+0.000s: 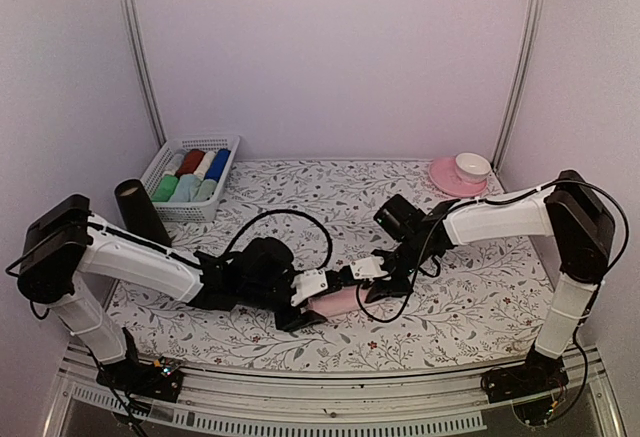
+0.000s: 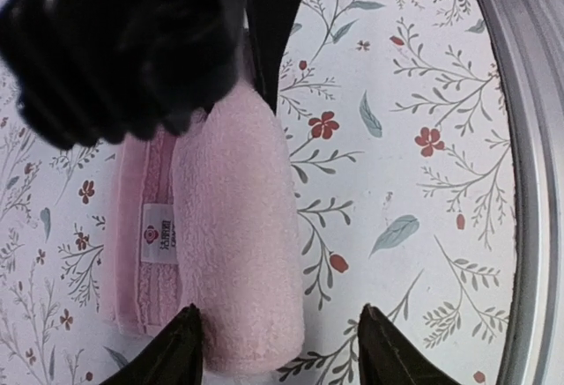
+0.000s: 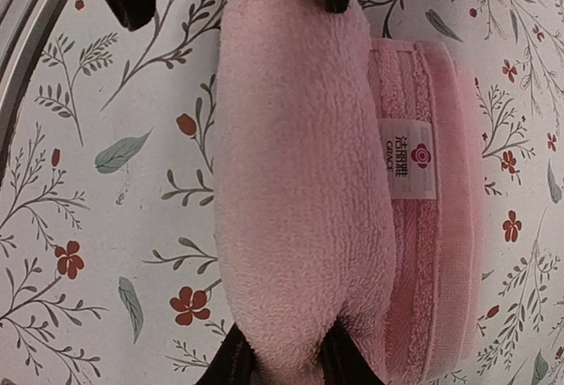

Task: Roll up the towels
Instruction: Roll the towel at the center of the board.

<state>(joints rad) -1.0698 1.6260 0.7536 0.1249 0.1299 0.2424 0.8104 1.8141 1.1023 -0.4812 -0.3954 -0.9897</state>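
Two ends of the pink towel (image 3: 300, 182) roll face opposite arms: left gripper (image 2: 280, 336) straddles one, jaws apart; right gripper (image 3: 286, 350) pinches the other.

The table is covered with a floral-print cloth (image 1: 470, 297). A white slotted basket (image 1: 185, 213) stands at the 10 o'clock corner and holds rolled cloths, among them a dark red cloth (image 1: 190, 162), a white cloth (image 1: 205, 164) and a blue cloth (image 1: 218, 162). A black cylinder (image 1: 140, 212) stands upright at the basket's 8 o'clock, just beside it. A pink saucer (image 1: 445, 182) carrying a white cup (image 1: 472, 166) sits at the 2 o'clock corner. A metal rail (image 1: 300, 397) runs along the 6 o'clock edge.
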